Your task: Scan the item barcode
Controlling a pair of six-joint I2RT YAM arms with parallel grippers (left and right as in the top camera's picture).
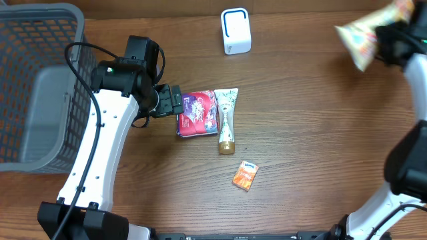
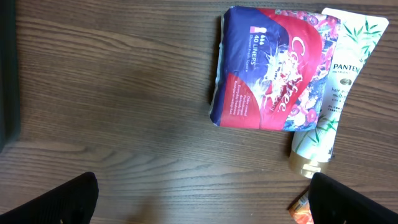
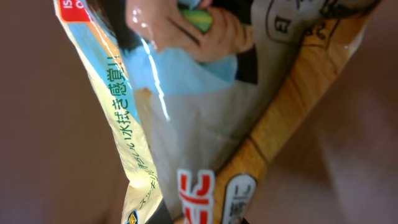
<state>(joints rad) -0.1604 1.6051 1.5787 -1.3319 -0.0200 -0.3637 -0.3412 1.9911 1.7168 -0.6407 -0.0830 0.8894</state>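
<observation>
My right gripper (image 1: 389,35) is at the far right back of the table, raised and shut on a pale yellow pack of wiping sheets. In the right wrist view the wiping-sheet pack (image 3: 186,112) fills the frame with its printed face; no barcode shows. The white scanner (image 1: 235,31) stands at the back centre, well to the left of the pack. My left gripper (image 1: 175,103) hovers open just left of a red and blue liners pack (image 1: 197,113). In the left wrist view the left gripper (image 2: 202,208) has only bare table between its fingertips (image 2: 65,199).
A white Pantene tube (image 1: 226,119) lies against the liners pack (image 2: 267,68) on its right. A small orange packet (image 1: 245,176) lies nearer the front. A grey mesh basket (image 1: 40,40) fills the left side.
</observation>
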